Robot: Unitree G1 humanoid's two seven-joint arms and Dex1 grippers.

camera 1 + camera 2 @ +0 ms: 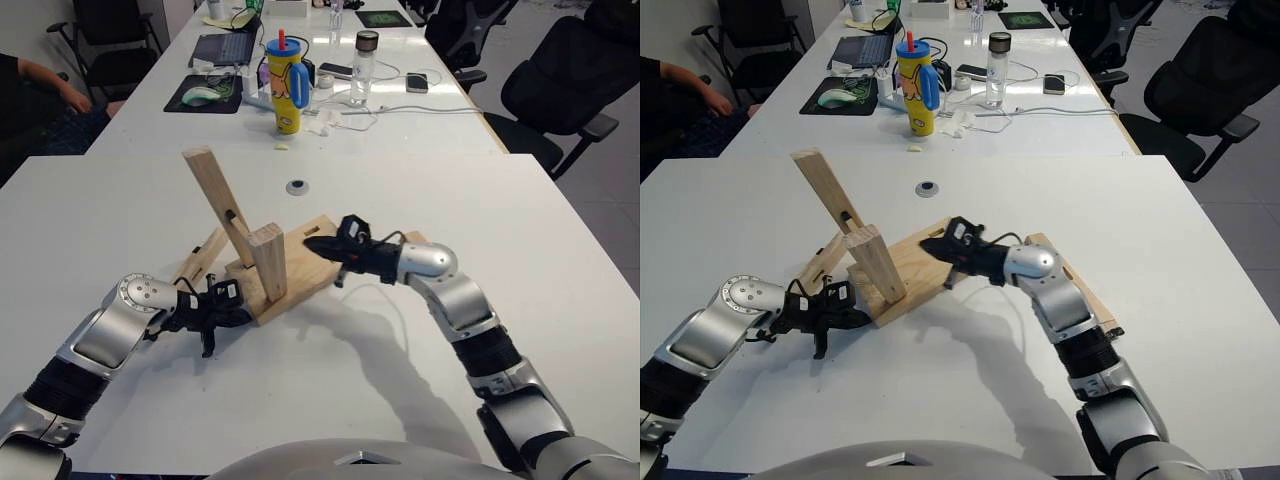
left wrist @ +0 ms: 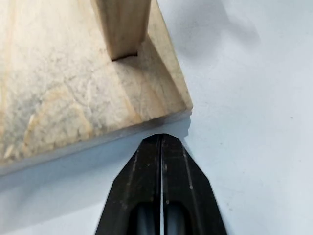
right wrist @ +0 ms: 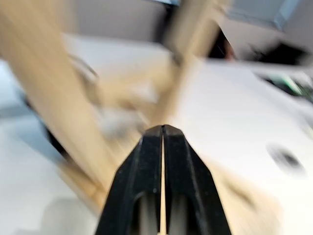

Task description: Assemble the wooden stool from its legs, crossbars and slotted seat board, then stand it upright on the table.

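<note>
Nearest: left end effector [image 2: 161, 142] clenched, nothing between its fingers, tip just beside the near corner of the seat board [image 2: 63, 88]. Board lies flat on the worktop [image 1: 120, 200].

- Near leg [image 1: 268, 262] stands in its slot close to that corner, roughly upright.
- Behind it, a second leg [image 1: 218, 195] rises from the board at a marked tilt, leaning to the robot's left.
- A loose wooden piece [image 1: 203, 256] lies on the worktop beside the board's left edge.
- Right end effector [image 1: 315, 243] clenched and empty, over the board's far right part.
- A slotted wooden strip [image 1: 1092, 298] lies under the right forearm.

Judgement: the step is turning the seat board around on the worktop. The tilted leg looks only partly home.

To do it well:
- Keep the left tip against the board corner as a pivot, so the board turns rather than slides.
- Push on the board's edge, not on the tilted leg. A push high up would likely lever it out or topple the near leg.
</note>
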